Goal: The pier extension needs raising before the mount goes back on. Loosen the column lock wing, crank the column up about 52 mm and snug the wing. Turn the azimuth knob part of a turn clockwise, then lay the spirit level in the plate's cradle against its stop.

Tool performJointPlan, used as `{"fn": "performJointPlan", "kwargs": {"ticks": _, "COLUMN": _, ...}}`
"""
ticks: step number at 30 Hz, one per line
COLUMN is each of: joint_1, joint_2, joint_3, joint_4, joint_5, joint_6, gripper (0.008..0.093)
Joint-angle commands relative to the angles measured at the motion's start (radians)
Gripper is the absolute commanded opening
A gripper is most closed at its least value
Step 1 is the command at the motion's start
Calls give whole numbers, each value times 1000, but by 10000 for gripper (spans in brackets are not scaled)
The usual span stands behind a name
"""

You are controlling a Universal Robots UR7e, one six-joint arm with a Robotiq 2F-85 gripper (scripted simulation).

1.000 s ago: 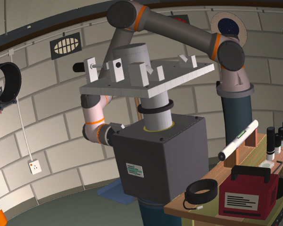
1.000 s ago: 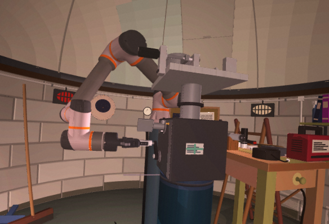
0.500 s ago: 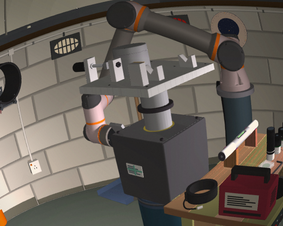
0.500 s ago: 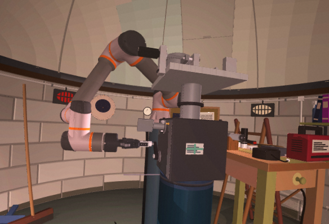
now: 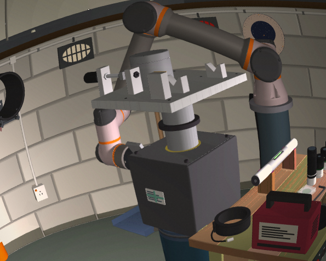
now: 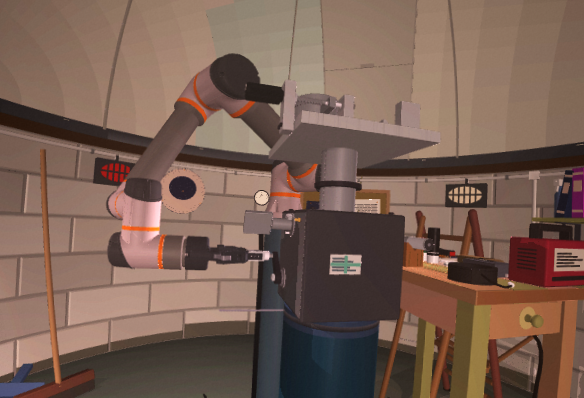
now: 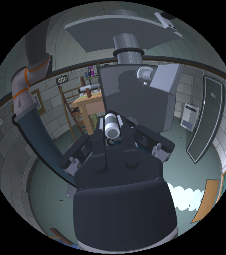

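Note:
The pale crank handle [image 7: 111, 126] on the side of the dark pier box [image 6: 341, 265] sits between my fingers, and my gripper [image 6: 259, 255] is clamped on it. The grey lock wing [image 6: 258, 222] juts from the same face just above. The grey column [image 5: 181, 132] rises from the box and carries the mounting plate [image 5: 168, 90] with its V-shaped cradle blocks [image 5: 216, 70]. The black azimuth knob [image 5: 90, 77] sticks out at the plate's left end. The white spirit level [image 5: 275, 161] rests tilted on wooden stands on the side table, apart from the plate.
The pier box face stands right in front of my fingers, and the plate overhangs my wrist. The wooden table [image 6: 494, 300] holds a red case [image 5: 286, 222], a black ring [image 5: 231, 220] and eyepieces [image 5: 320, 161]. A broom [image 6: 49, 270] leans on the wall.

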Motion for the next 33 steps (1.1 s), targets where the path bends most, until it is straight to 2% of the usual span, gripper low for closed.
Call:
{"fn": "performJointPlan", "kwargs": {"ticks": 1, "joint_1": 0, "joint_2": -1, "joint_3": 0, "joint_4": 0, "joint_5": 0, "joint_6": 0, "gripper": 80}}
{"fn": "performJointPlan", "kwargs": {"ticks": 7, "joint_1": 0, "joint_2": -1, "joint_3": -1, "joint_4": 1, "joint_5": 0, "joint_6": 0, "gripper": 80}}
{"fn": "performJointPlan", "kwargs": {"ticks": 27, "joint_1": 0, "joint_2": -1, "joint_3": -1, "joint_4": 1, "joint_5": 0, "joint_6": 0, "gripper": 480}}
{"fn": "performJointPlan", "kwargs": {"ticks": 33, "joint_1": 0, "joint_2": -1, "joint_3": -1, "joint_4": 1, "joint_5": 0, "joint_6": 0, "gripper": 480}}
